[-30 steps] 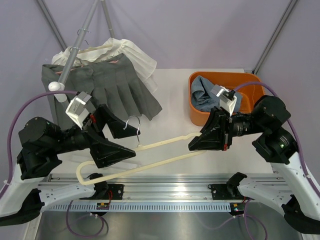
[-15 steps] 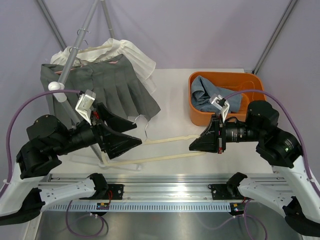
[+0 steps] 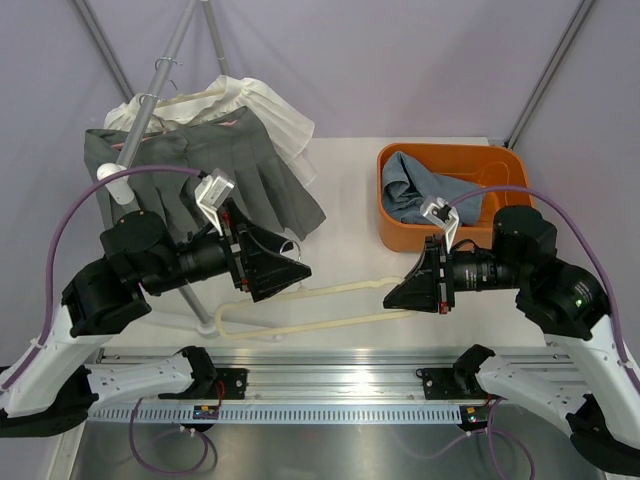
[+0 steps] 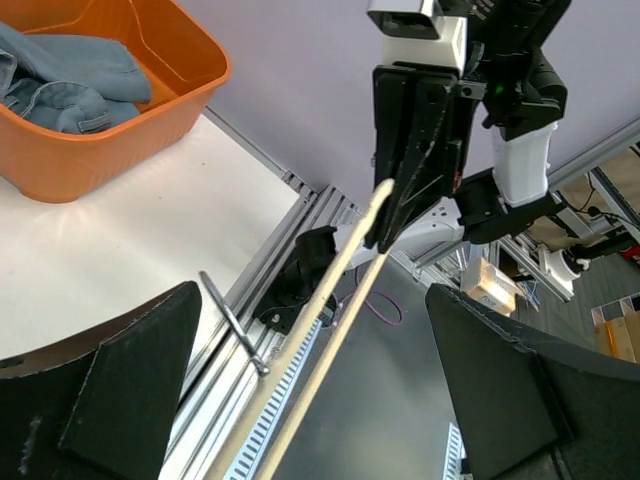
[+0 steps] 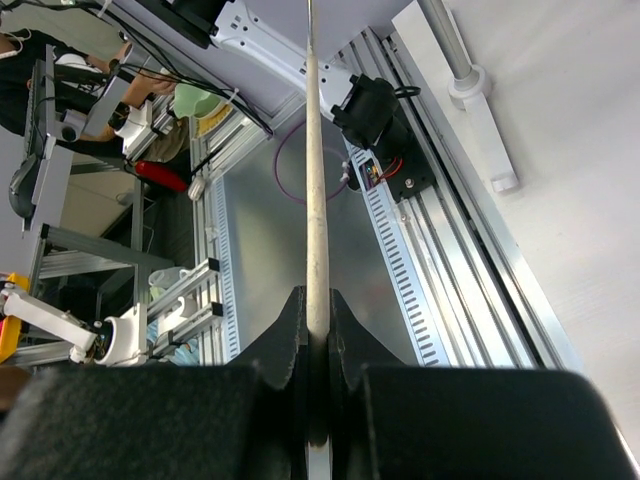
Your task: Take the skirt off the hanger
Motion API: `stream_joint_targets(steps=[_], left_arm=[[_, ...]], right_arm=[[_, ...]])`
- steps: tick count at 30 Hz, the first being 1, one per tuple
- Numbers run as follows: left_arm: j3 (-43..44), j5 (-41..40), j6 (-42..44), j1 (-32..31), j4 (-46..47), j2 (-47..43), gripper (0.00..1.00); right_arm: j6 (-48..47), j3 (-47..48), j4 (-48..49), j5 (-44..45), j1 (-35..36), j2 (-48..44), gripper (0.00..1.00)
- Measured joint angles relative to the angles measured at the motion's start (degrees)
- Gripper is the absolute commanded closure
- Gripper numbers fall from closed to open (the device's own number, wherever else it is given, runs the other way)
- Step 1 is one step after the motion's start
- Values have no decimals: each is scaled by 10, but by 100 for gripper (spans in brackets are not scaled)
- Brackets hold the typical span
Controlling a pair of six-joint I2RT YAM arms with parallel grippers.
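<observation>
Logging from the left. The grey pleated skirt (image 3: 225, 175) sits at the far left of the counter (image 3: 350, 200). Its upper edge is up by the rack pole (image 3: 165, 70) and its hem spreads toward the middle. I cannot tell what it hangs from.

The left gripper (image 3: 285, 275) is just near and right of the hem. Its jaws are spread wide and hold nothing. In the left wrist view the cream hanger (image 5: 317, 200) passes between them without touching either side.

The hanger's long axis runs left to right along the near part of the counter, with its curved end at the left. It carries no cloth that I can see.

The right gripper (image 3: 393, 296) has its jaws closed tight on the hanger's right end, which is clear in the right wrist view.

At the far right is the orange basket (image 3: 385, 225), holding blue denim (image 3: 410, 190).

Judgement: the skirt looks free of this hanger. It lies far-left of both jaws and the left arm is much nearer, so any skirt handling falls to the left arm. The right arm's job is setting the hanger down.
</observation>
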Motion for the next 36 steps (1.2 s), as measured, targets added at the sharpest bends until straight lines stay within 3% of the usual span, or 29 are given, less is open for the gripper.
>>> stream_joint_targets(steps=[9, 13, 14, 16, 17, 19, 20, 21, 27, 29, 30, 31, 36], left_arm=[[2, -10, 9, 0, -3, 2, 2], [3, 0, 13, 0, -2, 3, 21], [3, 7, 14, 0, -1, 3, 31], [3, 24, 16, 0, 5, 3, 40], [3, 33, 17, 0, 9, 3, 51], [3, 54, 18, 0, 18, 2, 59], [3, 62, 21, -1, 20, 1, 66], [3, 74, 20, 0, 23, -1, 81], [-13, 144, 12, -1, 75, -10, 93], [-17, 164, 10, -1, 87, -12, 84], [-17, 173, 10, -1, 92, -12, 70], [-17, 179, 11, -1, 95, -14, 2], [-19, 173, 5, -1, 94, -27, 1]], right_arm=[[-2, 6, -7, -16, 0, -27, 100], [2, 6, -3, -40, 0, -36, 100], [4, 6, 0, -47, 0, -38, 100], [13, 3, 6, -61, 0, -43, 100], [17, 1, 11, -66, 0, -46, 100], [28, -3, 19, -76, 0, -53, 100], [32, -5, 23, -80, 0, -56, 100], [36, -5, 28, -85, 0, -57, 100], [55, -17, 60, -112, 0, -64, 100], [64, -27, 77, -121, 0, -68, 100], [68, -30, 81, -125, 0, -69, 100], [70, -30, 87, -129, 0, -69, 100], [57, -24, 78, -133, 0, -68, 100]])
